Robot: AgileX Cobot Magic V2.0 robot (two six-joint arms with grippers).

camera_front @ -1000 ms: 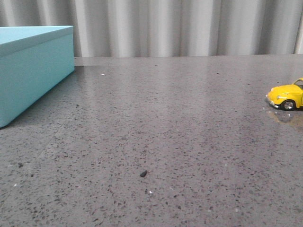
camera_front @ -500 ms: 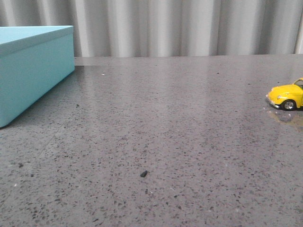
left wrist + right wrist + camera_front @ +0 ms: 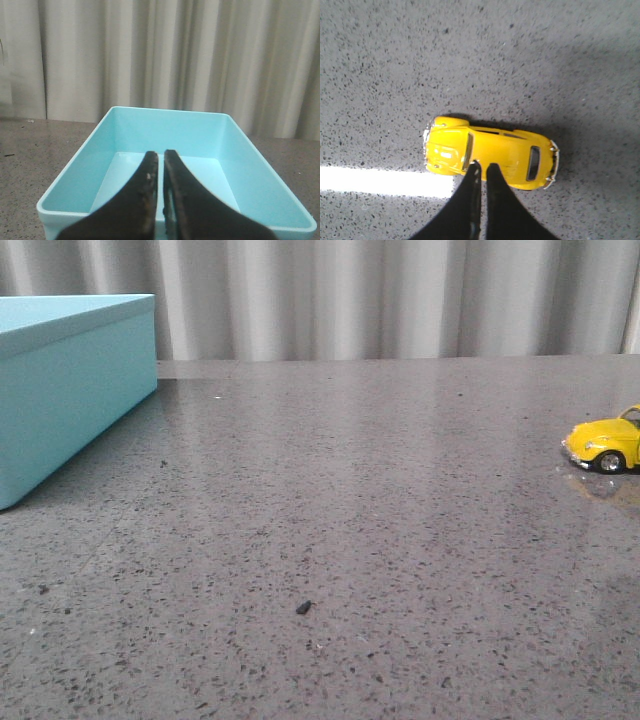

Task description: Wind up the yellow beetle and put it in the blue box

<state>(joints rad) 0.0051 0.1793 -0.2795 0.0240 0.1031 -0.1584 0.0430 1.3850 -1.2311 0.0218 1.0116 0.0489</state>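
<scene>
The yellow beetle stands on its wheels at the right edge of the front view, partly cut off by the frame. Seen from above in the right wrist view, the beetle lies crosswise under my right gripper. That gripper hangs over the car's roof, shut and holding nothing. The blue box stands at the far left of the table. Its open top and bare inside show in the left wrist view, where my left gripper hovers shut over the blue box's near wall. Neither gripper appears in the front view.
The speckled grey table stretches between box and car, with a small dark crumb near the front. A pleated grey curtain closes off the back. A bright strip of light lies on the table beside the car.
</scene>
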